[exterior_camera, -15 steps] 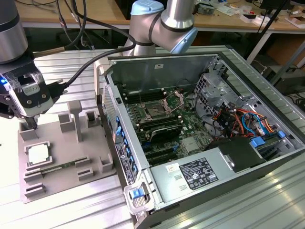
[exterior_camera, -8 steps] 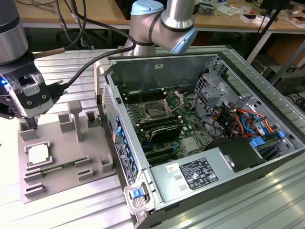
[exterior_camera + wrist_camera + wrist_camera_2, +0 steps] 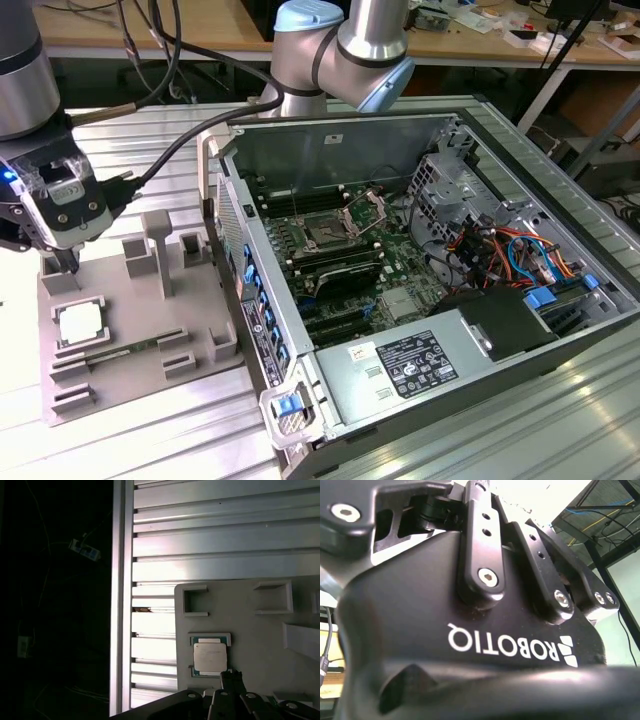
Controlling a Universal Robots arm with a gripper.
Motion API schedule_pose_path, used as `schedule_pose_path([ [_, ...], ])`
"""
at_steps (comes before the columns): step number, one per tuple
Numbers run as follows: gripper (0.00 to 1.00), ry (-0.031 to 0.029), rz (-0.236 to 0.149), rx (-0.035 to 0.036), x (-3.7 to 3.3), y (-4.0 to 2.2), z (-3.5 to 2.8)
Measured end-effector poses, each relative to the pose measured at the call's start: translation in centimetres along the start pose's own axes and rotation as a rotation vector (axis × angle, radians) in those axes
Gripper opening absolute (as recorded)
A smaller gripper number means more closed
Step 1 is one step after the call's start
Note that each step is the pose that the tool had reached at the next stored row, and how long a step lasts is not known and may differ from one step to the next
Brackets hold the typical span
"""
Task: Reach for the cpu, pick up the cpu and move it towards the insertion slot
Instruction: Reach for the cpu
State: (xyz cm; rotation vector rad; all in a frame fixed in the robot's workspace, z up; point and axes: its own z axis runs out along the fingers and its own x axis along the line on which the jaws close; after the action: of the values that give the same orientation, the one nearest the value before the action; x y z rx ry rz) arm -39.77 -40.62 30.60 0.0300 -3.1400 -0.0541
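- Slatted table (image 3: 160, 445): bears everything listed.
- Fixture plate (image 3: 120, 310): on the table, at the exterior view's left.
- Cpu (image 3: 78, 323): in a recess at the plate's left edge.
- Gripper (image 3: 62, 265): above the plate, just on the far side of the cpu.
- Open computer case (image 3: 340, 150): on the table, just right of the plate.
- Insertion slot (image 3: 325, 232): inside the case, on the board's far-left part.
- Power supply (image 3: 405, 365): inside the case, at its near side.

the cpu (image 3: 210, 657) sits flat in the grey tray (image 3: 250, 625) on the shiny surface (image 3: 200, 540), the claw (image 3: 231, 681) just beside it.
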Motion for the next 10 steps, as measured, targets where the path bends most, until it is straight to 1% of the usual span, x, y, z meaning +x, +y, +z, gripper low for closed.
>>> schedule_pose_path([
  [10, 0.11, 0.0000, 0.000, -0.0001, 0.01, -0.01, 0.24],
])
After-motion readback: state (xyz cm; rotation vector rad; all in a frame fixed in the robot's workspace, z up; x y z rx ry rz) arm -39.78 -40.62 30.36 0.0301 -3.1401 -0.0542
